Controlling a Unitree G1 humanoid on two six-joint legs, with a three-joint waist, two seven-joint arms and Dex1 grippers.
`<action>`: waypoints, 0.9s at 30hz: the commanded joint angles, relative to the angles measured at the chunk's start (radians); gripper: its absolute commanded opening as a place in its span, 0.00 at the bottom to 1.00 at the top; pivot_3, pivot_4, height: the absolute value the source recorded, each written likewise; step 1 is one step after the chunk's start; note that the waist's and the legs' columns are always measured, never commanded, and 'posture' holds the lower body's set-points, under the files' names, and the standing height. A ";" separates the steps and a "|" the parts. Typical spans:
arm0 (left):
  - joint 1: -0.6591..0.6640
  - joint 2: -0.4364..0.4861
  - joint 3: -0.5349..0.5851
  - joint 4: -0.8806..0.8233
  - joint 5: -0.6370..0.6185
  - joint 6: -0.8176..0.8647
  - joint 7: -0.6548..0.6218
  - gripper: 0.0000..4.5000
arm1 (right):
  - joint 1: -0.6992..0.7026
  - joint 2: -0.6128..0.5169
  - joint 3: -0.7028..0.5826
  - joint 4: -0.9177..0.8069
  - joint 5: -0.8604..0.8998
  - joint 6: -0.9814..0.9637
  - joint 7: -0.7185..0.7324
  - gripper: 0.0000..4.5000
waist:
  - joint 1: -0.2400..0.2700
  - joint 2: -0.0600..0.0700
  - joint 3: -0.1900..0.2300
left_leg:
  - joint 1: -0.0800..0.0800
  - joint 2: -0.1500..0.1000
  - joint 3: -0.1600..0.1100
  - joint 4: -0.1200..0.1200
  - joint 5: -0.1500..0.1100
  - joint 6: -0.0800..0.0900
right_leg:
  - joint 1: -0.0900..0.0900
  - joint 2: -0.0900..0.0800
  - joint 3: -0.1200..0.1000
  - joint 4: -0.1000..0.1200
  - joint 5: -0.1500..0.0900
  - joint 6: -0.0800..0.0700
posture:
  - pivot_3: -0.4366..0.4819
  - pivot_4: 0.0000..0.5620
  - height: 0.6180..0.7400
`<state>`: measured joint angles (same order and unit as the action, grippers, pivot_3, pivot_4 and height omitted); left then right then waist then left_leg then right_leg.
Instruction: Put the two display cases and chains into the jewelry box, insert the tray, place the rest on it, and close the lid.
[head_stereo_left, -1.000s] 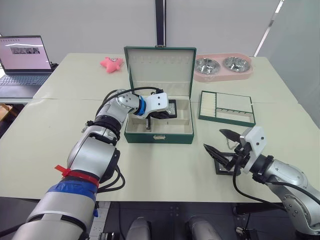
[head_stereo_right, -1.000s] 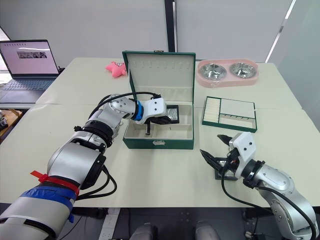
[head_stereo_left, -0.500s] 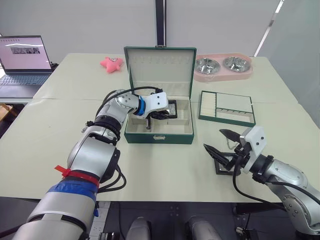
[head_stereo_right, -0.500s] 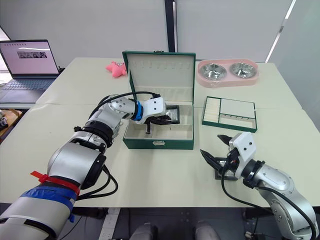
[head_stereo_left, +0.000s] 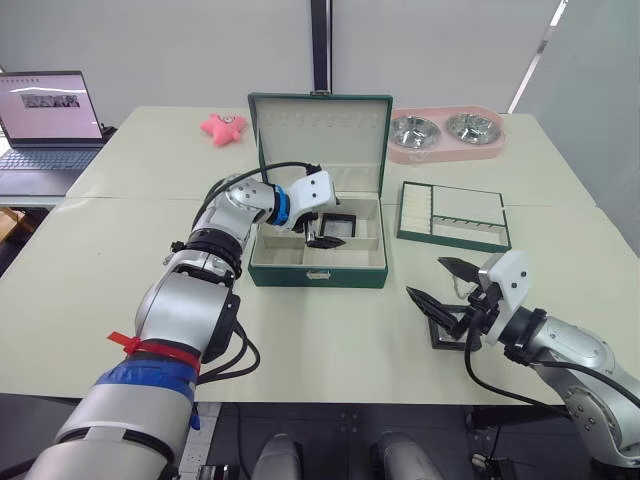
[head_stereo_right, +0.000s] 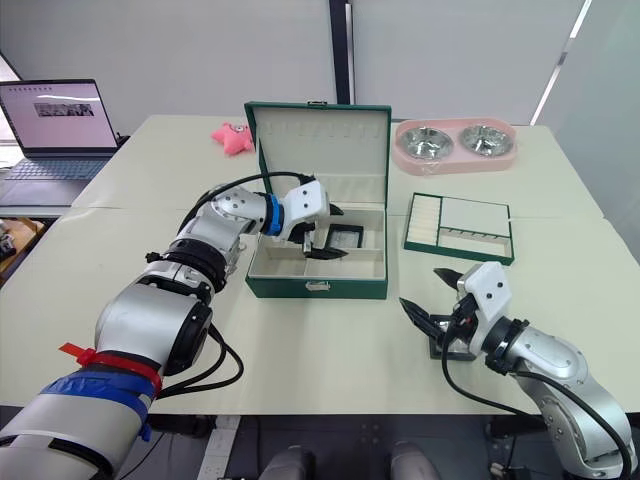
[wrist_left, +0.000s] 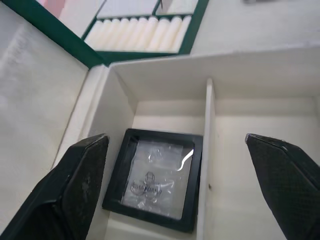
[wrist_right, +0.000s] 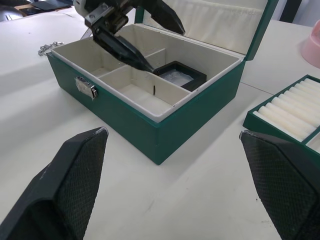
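The green jewelry box (head_stereo_left: 318, 275) stands mid-table with its lid (head_stereo_left: 320, 135) upright. One black-framed display case (wrist_left: 157, 177) lies flat in the box's back right compartment. My left gripper (head_stereo_left: 326, 222) hovers open just above it, holding nothing. The other display case (head_stereo_left: 448, 332) lies on the table at the front right, with my right gripper (head_stereo_left: 428, 280) open right over it and not touching it. The green tray (head_stereo_left: 453, 215) sits to the right of the box. A silver chain (wrist_right: 47, 48) lies on the table by the box's left side.
A pink double bowl (head_stereo_left: 447, 135) stands at the back right, and a pink star toy (head_stereo_left: 223, 126) behind the box on the left. An open laptop (head_stereo_left: 45, 120) is on a side table at the far left. The box's small clasp (wrist_right: 86, 86) faces front.
My left gripper has opened and let go of the display case, which now rests in the back right compartment; the gripper rose slightly. The right arm has not moved.
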<state>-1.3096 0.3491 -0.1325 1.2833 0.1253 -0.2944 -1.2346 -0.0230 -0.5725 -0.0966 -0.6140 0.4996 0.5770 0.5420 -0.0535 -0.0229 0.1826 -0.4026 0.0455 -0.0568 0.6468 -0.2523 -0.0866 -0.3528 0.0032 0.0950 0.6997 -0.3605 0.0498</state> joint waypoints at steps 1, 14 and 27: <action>-0.036 0.013 0.078 -0.077 -0.110 0.109 -0.151 0.99 | -0.019 -0.026 -0.063 -0.014 0.048 -0.006 0.034 1.00 | -0.002 0.000 0.000 | 0.000 0.000 0.000 0.000 0.000 0.000 | 0.000 0.000 0.000 0.000 0.000 0.000 | 0.48 0.27 1.00; 0.453 0.309 0.253 -0.964 -0.376 0.764 -0.158 0.99 | 0.013 -0.121 -0.259 0.198 0.118 -0.071 0.215 1.00 | -0.017 0.001 0.000 | 0.002 0.002 -0.001 0.001 0.000 0.000 | 0.000 0.000 0.001 0.003 0.000 0.000 | 0.48 0.27 1.00; 1.108 0.505 0.748 -1.414 -0.513 1.033 0.162 0.99 | 0.012 -0.133 -0.311 0.530 -0.013 -0.275 0.247 1.00 | -0.004 0.001 0.000 | 0.004 0.002 0.001 0.002 0.000 0.000 | 0.002 -0.001 0.002 0.005 0.000 0.000 | 0.48 0.27 1.00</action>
<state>-0.2164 0.8540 0.5423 -0.0847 -0.3697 0.7449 -1.1134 0.0018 -0.7060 -0.3746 -0.0934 0.4922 0.3446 0.7992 -0.0572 -0.0220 0.1822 -0.3990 0.0477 -0.0565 0.6486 -0.2523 -0.0866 -0.3512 0.0025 0.0964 0.7042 -0.3606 0.0499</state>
